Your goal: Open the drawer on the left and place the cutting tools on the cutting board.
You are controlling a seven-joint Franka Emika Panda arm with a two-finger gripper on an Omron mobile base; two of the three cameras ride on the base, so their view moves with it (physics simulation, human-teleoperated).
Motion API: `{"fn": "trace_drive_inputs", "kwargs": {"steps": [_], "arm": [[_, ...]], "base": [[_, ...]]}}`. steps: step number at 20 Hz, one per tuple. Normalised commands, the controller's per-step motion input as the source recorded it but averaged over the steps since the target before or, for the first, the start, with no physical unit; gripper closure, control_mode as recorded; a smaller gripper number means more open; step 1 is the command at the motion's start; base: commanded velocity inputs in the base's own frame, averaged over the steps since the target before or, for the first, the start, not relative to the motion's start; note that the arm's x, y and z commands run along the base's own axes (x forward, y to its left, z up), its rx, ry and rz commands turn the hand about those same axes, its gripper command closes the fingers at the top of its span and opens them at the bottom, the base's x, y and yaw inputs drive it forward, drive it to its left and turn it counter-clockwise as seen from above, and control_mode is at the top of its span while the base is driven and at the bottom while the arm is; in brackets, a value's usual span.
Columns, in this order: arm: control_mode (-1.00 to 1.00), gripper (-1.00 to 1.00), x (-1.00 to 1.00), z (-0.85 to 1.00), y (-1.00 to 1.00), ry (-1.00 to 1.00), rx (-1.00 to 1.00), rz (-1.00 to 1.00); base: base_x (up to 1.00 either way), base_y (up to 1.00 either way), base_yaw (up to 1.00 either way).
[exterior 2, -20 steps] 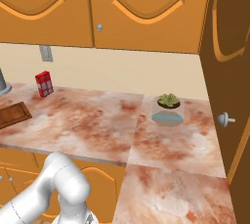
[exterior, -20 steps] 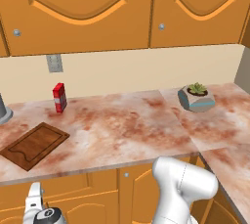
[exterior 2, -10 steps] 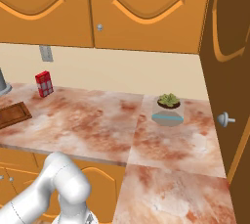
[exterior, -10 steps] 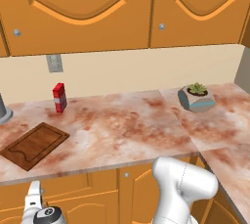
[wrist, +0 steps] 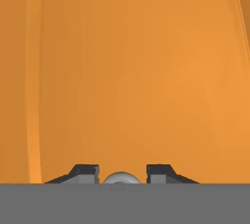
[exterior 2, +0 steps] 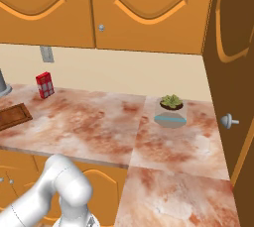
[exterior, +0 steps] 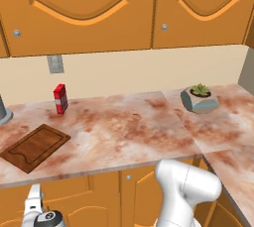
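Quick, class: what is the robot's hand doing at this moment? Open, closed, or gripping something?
Hand: closed on the round silver knob of the orange drawer front, one finger on each side of it.

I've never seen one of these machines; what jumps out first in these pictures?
The bulky white arm rising below the marbled counter catches the eye first. On the counter, a dark cutting board lies at the left, a red box stands by the wall, and a small potted plant sits right. The claw grips a silver knob on orange wood.
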Motion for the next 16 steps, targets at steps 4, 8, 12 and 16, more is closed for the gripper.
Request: {"fn": "trace_drive_inputs", "kwargs": {"steps": [4, 8, 12, 16], "arm": [[-1.0, 1.0, -0.47, 0.0, 0.0, 0.0, 0.0, 0.0], [-1.0, 1.0, -0.52, 0.0, 0.0, 0.0, 0.0, 0.0], [-1.0, 1.0, -0.48, 0.0, 0.0, 0.0, 0.0, 0.0], [-1.0, 1.0, -0.48, 0.0, 0.0, 0.0, 0.0, 0.0]], "base": [[0.0, 0.0, 0.0], [0.0, 0.0, 0.0], [0.0, 0.0, 0.0], [0.0, 0.0, 0.0]]}}
